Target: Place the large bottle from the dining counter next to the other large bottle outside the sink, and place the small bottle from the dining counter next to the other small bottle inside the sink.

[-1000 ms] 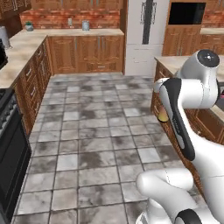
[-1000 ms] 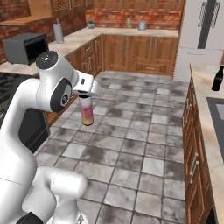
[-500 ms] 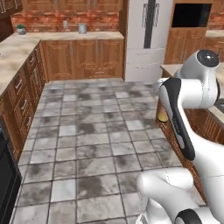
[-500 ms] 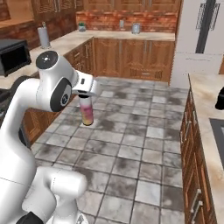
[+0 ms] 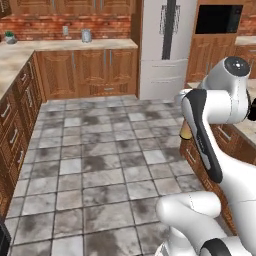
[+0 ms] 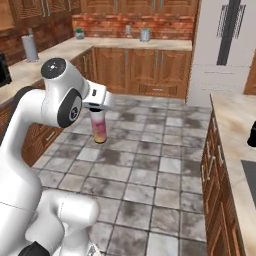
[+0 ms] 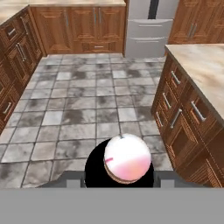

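Note:
My gripper [image 6: 98, 110] is shut on the top of the large bottle [image 6: 99, 128], which hangs upright from it above the tiled floor, pale pink fading to yellow-orange at the base. In the left base view only the bottle's orange base [image 5: 186, 133] peeks out behind my forearm. The hand view looks straight down the large bottle [image 7: 127, 158], its dark cap ringing the pale body. The other large bottle [image 6: 251, 135], all black, stands at the right edge on a beige counter, beside the dark surround of the sink [image 6: 249, 174].
A beige stone counter [image 6: 226, 131] on wooden cabinets runs along the right. A steel fridge [image 6: 226, 46] stands at the back, next to a row of wooden cabinets [image 6: 131, 69] under a counter with small jars. Open tiled floor [image 5: 100, 165] lies ahead.
The whole picture has shifted, so the base has moved: fridge and back cabinets now sit nearer and more central. The bottle stays held in the gripper in the same pose.

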### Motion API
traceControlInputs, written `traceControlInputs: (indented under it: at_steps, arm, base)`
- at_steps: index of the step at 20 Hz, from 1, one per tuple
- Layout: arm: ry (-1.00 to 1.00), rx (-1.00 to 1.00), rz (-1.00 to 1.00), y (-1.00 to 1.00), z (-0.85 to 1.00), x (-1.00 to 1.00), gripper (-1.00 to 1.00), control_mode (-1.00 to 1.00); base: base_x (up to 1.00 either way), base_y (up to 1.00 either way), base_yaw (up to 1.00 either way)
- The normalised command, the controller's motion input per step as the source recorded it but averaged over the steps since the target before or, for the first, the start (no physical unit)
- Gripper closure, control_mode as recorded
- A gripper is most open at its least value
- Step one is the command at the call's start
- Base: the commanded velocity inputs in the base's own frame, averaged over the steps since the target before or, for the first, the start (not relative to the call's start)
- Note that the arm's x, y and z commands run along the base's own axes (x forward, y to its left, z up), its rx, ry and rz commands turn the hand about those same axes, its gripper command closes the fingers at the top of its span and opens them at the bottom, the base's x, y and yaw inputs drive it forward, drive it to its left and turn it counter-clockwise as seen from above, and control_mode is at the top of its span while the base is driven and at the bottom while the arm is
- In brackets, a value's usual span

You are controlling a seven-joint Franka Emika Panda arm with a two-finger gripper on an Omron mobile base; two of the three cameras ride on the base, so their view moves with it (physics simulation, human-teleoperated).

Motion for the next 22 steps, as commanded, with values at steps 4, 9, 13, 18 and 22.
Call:
traceControlInputs:
  at_steps: [4, 9, 13, 18, 22]
  arm:
    - [0.00, 0.00, 0.00, 0.00, 0.00, 0.00, 1.00, 1.00]
    - [0.00, 0.00, 0.00, 0.00, 0.00, 0.00, 1.00, 1.00]
    - [0.00, 0.00, 0.00, 0.00, 0.00, 0.00, 1.00, 1.00]
    - [0.00, 0.00, 0.00, 0.00, 0.00, 0.00, 1.00, 1.00]
    - [0.00, 0.00, 0.00, 0.00, 0.00, 0.00, 1.00, 1.00]
  base:
    - [0.68, 0.00, -0.12]
    - [0.83, 0.00, -0.10]
    - [0.54, 0.00, -0.15]
    - [0.13, 0.00, -0.22]
    - [0.00, -0.01, -0.25]
